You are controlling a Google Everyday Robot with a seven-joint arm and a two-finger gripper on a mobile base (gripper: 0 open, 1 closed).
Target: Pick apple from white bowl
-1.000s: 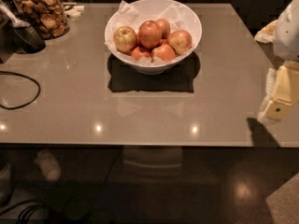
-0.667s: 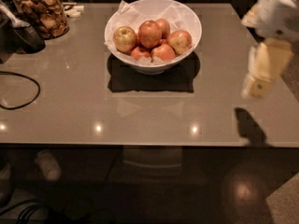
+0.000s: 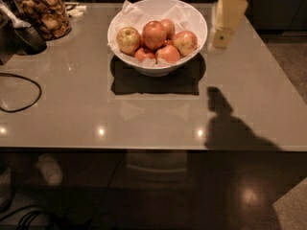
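The white bowl [image 3: 159, 70] stands at the far middle of the grey table, lined with crinkled white paper and holding several apples. The apple [image 3: 154, 34], large and deep red, lies on top in the middle of the pile. A yellow-green apple [image 3: 128, 39] lies to its left and a red-orange one [image 3: 185, 41] to its right. My gripper [image 3: 224, 22], cream-coloured, hangs above the table just right of the bowl's rim, above rim height, apart from the apples. Its shadow falls on the table to the front right.
A glass jar of brown snacks [image 3: 44, 12] stands at the far left, with a dark scoop-like object [image 3: 26, 36] beside it. A black cable [image 3: 21, 94] loops on the left. A dark mat [image 3: 154, 84] lies under the bowl. The table's front edge [image 3: 144, 148] is near.
My gripper has moved from the table's right edge up and left, to just beside the bowl. The bowl sits in the same place in the view.
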